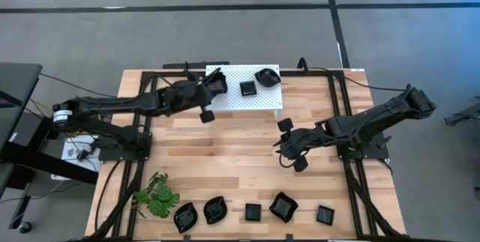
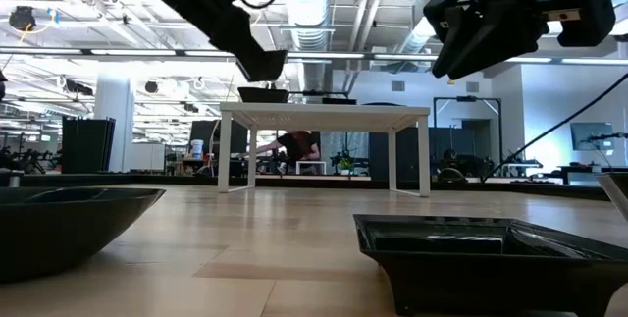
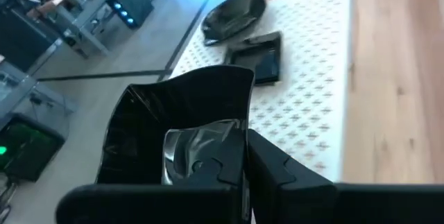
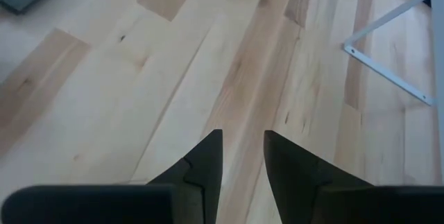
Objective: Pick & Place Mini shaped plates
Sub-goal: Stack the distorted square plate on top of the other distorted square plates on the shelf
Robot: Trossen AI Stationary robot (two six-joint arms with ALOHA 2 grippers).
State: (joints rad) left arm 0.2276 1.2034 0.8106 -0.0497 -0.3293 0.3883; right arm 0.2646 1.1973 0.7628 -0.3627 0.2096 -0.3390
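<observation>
Eight mini shaped plates show in all: one gripped, two already lying on the white perforated platform [image 1: 244,98] at the far side of the table [image 1: 225,152], and five waiting in a row along the near edge. The left gripper [image 1: 216,82] is pinched shut on a plate's rim, carrying the held plate [image 3: 177,123] over the far-left corner of the platform, its dish tilted steeply rather than level. On the platform sit a small square plate [image 1: 247,88] and, to its right, a wavy-edged plate [image 1: 267,76]. The near row runs from two leaf-shaped plates [image 1: 185,216] beside the green sprig [image 1: 156,195] to two square ones farther right with a wavy-edged plate between them, the last being the right-hand square plate [image 1: 325,214].

Every dish is glossy black with a raised lip, and the sheen suggests a hard, slick glaze or plastic. I judge them light and stiff, likely to chip if dropped and prone to slip or pivot between narrow fingers. The sensible hold is across the upturned rim, one finger inside the bowl and one outside, as the left arm has it.

The right gripper [image 1: 289,148] hovers over bare wood mid-table, right of centre, fingers parted a little and holding nothing
</observation>
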